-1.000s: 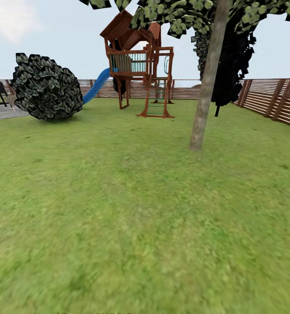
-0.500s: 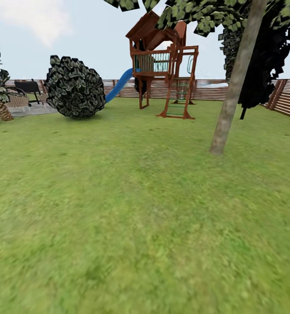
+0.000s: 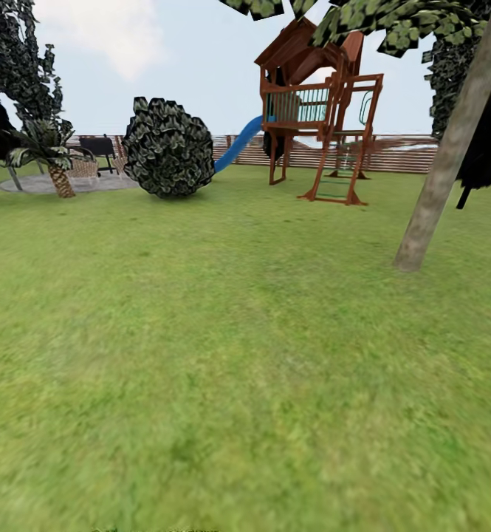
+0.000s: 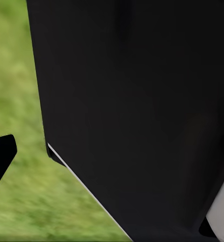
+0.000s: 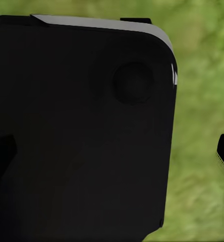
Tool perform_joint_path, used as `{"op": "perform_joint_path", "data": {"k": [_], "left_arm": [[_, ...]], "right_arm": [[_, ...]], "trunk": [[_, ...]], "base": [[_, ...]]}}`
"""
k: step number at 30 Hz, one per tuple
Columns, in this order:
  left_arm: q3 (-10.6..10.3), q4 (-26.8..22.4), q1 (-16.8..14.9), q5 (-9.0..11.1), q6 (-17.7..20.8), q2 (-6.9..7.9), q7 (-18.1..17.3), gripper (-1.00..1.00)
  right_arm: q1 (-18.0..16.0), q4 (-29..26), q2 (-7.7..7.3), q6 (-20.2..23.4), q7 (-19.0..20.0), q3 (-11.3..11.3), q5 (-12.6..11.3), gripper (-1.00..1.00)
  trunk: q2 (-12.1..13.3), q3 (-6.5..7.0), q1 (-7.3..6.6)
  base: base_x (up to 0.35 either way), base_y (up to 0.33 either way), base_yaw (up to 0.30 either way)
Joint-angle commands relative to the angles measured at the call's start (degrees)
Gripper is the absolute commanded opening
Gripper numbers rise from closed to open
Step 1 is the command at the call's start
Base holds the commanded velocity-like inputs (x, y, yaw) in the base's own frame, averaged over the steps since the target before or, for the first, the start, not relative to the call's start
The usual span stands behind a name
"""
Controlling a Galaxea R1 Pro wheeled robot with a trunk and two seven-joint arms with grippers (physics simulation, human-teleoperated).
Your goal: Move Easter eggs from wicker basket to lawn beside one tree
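Observation:
The lawn [image 3: 223, 347] spreads wide and green in front of me. A tree [image 3: 441, 185] with a bare grey-beige leaning trunk stands at the right, its leafy crown overhead. The Easter eggs and the wicker basket are out of view. In the left wrist view one dark fingertip [image 4: 0, 157] of my left gripper sits at the picture's edge over grass, beside a black part of my own body [image 4: 137, 101]. In the right wrist view, my right gripper [image 5: 113, 151] has its two dark tips far apart with nothing between them, in front of a black body panel.
A wooden playset [image 3: 319, 111] with a blue slide [image 3: 238, 144] stands at the back, before a slat fence [image 3: 400, 155]. A round dark bush [image 3: 169, 148] is to its left. A small palm [image 3: 49, 151] and a paved patio [image 3: 75, 182] lie far left.
The head camera has turned left, so the whole scene has slid right in the picture. The palm, patio and a dark tree have come into view at the left.

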Motion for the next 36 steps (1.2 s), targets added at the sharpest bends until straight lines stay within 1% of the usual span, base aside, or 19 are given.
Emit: {"op": "perform_joint_path", "data": {"k": [1,36], "left_arm": [[0.1,-0.1,0.0,0.1,0.1,-0.01,0.0,1.0],[0.1,-0.1,0.1,0.1,0.1,-0.01,0.0,1.0]], "right_arm": [[0.0,0.1,0.01,-0.2,0.0,0.0,0.0,1.0],[0.0,0.1,-0.02,-0.2,0.0,0.0,0.0,1.0]], "trunk": [[0.0,-0.04,0.0],[0.0,-0.04,0.0]], "base": [[0.0,0.0,0.296],[0.0,0.0,0.296]]}}
